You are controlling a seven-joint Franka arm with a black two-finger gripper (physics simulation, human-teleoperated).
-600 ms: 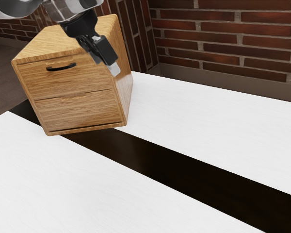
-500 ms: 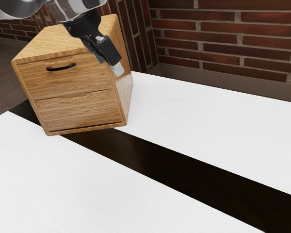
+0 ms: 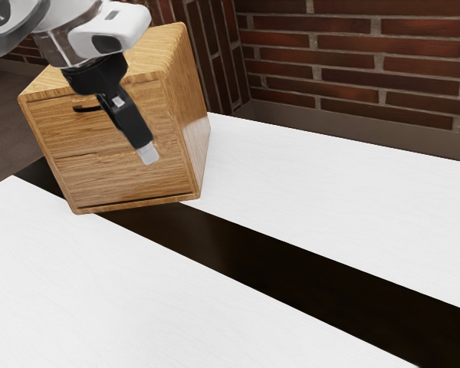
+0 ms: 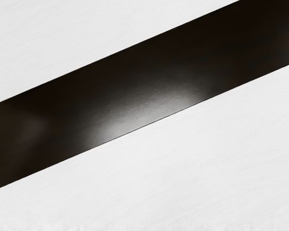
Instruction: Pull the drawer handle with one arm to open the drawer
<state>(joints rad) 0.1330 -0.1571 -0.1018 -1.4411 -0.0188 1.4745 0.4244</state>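
One drawer handle sits just beside the end effector, whose opening I cannot tell.

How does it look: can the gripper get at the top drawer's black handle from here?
Probably yes. The gripper hangs before the cabinet front, close by the handle, nothing between them. It points down past the handle, so it likely must reorient.

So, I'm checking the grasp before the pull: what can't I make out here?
- Handle: exterior view, right end hidden behind the end effector.
- Arm: cut off by that view's upper left edge.
- Lower drawer: any handle blends into the wood.
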